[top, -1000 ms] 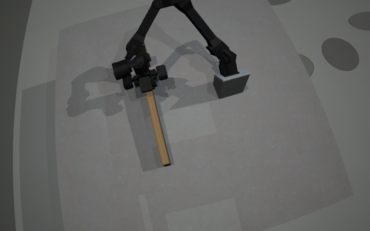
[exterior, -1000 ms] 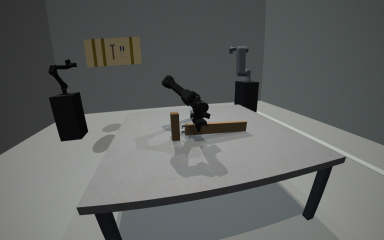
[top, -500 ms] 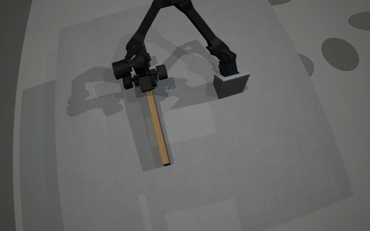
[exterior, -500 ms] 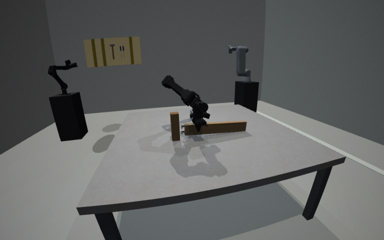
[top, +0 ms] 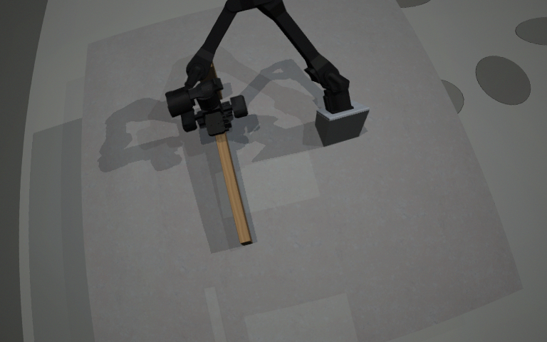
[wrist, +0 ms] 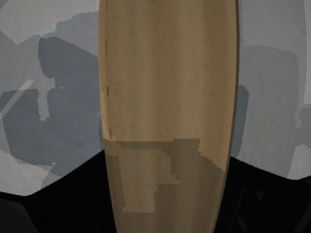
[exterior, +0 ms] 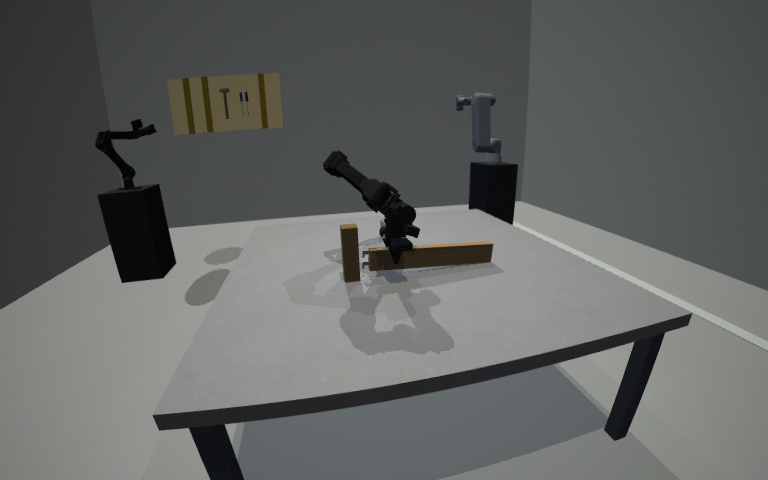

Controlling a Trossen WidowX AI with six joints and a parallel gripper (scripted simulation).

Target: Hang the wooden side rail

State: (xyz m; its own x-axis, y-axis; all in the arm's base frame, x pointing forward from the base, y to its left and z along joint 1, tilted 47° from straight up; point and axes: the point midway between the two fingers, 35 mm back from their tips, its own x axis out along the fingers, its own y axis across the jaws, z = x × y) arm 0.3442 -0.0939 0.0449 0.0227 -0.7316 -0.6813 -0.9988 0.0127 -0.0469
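The wooden side rail (top: 233,189) (exterior: 447,256) (wrist: 167,73) runs lengthwise away from the post, on edge and nearly level. How far its underside is from the table is hard to tell. My gripper (top: 214,121) (exterior: 397,255) (wrist: 155,149) points down and is shut on the rail near its hook end, one finger on each side. Two steel hooks (exterior: 365,254) stick out from that end, one above the other. They point at the upright headboard post (exterior: 350,253) and seem to stop just short of it. The post's slot and pins are hidden.
The table (top: 383,225) (exterior: 509,316) carries the arm's grey base block (top: 342,127), to the right of the rail in the top view. The arm's links arch over from it. Two other robots stand on pedestals (exterior: 138,237) (exterior: 492,189) beyond the table.
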